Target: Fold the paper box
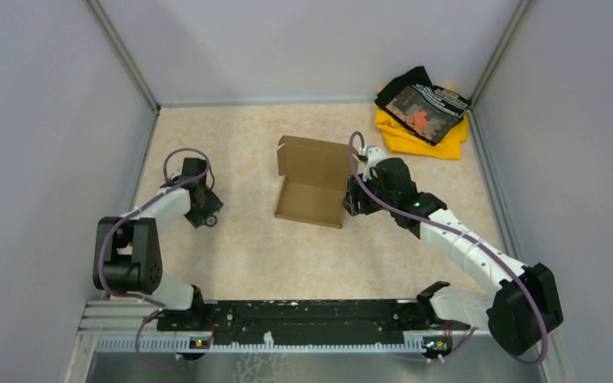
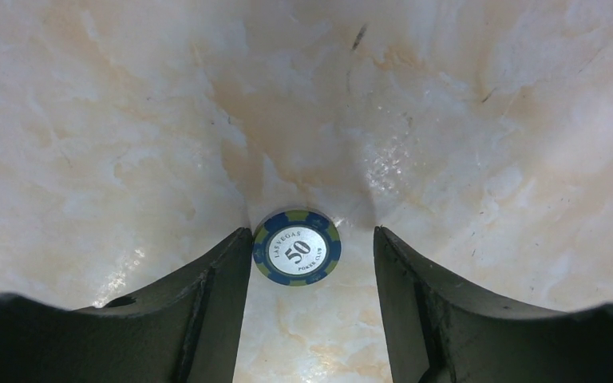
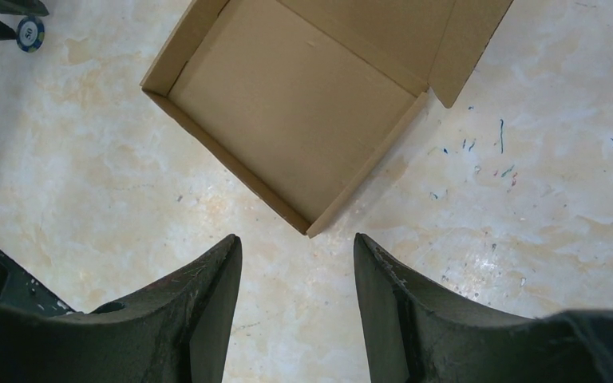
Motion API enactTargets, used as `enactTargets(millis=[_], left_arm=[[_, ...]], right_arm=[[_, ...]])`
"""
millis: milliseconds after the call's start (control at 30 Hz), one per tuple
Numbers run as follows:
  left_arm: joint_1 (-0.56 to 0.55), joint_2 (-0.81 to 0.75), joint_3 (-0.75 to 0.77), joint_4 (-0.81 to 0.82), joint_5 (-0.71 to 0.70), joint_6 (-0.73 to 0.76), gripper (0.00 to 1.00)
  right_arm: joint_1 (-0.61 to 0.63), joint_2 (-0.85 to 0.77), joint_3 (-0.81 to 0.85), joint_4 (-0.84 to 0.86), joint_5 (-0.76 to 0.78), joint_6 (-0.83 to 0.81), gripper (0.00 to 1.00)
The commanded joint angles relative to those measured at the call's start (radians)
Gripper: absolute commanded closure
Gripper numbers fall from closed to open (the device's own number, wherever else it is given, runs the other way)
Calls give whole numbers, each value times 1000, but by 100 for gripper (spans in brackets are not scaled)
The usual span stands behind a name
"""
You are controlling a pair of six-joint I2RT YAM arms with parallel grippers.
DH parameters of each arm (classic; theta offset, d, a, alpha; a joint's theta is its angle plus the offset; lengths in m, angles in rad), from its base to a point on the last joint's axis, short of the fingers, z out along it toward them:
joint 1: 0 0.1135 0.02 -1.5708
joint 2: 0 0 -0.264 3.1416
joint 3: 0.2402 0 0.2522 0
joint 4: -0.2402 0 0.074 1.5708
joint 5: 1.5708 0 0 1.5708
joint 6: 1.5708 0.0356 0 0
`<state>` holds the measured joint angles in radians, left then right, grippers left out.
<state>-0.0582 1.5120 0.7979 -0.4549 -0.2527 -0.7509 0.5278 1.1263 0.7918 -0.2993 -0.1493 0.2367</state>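
The paper box (image 1: 313, 182) is plain brown corrugated cardboard, unprinted. It sits on the table (image 1: 247, 255) about midway between left and right, a little toward the far side. Its base is formed into a shallow tray, with low walls standing and the inside bare. The lid (image 1: 315, 158) stands open, raised along the far edge, with a small side flap jutting from one corner.
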Motion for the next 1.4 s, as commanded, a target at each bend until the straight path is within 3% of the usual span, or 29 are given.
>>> enactTargets(millis=[0,533,1367], left_arm=[[-49,59,-81,-97,108,-57,37],[-87,68,-119,-70,115,-61,46],[-120,126,-102,-113,106,-79,47]], right_arm=[[3,-34,2,37,11,-2,46],[3,-45,-5,36,16,-3,46],[3,-52,-1,35,22,-19,46]])
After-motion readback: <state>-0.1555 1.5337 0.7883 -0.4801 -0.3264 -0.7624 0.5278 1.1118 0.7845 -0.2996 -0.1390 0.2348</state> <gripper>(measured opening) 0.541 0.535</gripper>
